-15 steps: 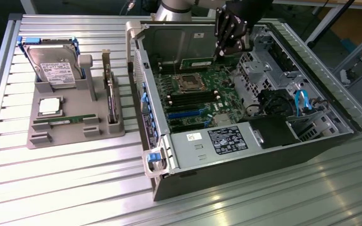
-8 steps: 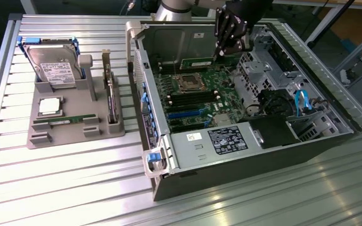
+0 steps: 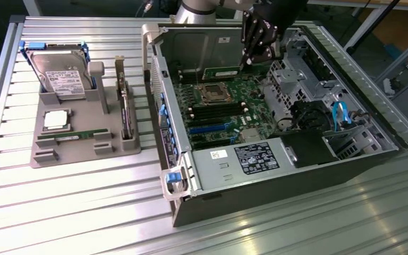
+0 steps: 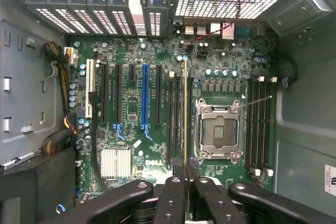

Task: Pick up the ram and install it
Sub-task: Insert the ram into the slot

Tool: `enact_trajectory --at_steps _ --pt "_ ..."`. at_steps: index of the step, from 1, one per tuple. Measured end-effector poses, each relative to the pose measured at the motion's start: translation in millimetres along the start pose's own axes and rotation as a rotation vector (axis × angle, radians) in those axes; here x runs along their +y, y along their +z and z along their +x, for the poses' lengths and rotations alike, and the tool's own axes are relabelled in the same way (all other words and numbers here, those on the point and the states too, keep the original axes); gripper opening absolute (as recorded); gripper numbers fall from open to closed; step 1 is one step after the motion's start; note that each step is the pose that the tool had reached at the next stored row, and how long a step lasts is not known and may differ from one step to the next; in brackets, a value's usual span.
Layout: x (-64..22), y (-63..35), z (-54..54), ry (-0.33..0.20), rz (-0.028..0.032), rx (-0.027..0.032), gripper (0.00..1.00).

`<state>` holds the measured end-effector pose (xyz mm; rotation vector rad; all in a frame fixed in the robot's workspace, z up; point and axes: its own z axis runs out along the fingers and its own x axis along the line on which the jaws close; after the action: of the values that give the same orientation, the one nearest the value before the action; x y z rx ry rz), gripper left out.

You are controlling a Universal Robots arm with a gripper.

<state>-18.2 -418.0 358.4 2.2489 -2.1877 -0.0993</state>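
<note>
My gripper (image 3: 251, 61) reaches down into the open computer case (image 3: 346, 159) at the back, and it is shut on the ram (image 3: 225, 69), a thin green stick held level above the motherboard (image 3: 222, 114). In the wrist view the ram (image 4: 185, 108) shows edge-on, pinched between my black fingers (image 4: 173, 203) at the gripper (image 4: 186, 182). It runs in line with the dark memory slots (image 4: 176, 119) beside the empty processor socket (image 4: 218, 129). I cannot tell whether it touches a slot.
On the exterior view's left, a grey holder (image 3: 83, 149) carries a hard drive (image 3: 62, 74), a square silver processor (image 3: 55, 119), a dark expansion card (image 3: 124, 106) and another green memory stick (image 3: 73, 135). More memory slots (image 4: 260, 124) lie past the socket. The raised case wall (image 3: 158, 79) and the power supply (image 3: 254, 156) flank the board.
</note>
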Motion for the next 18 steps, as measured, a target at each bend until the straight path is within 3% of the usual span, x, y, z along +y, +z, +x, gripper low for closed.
enact_trajectory --at_steps 11,18 --pt "-1.5 32.6 1.5 0.0 0.0 0.0 0.12" --pt "-2.2 47.4 2.1 0.0 0.0 0.0 0.12"
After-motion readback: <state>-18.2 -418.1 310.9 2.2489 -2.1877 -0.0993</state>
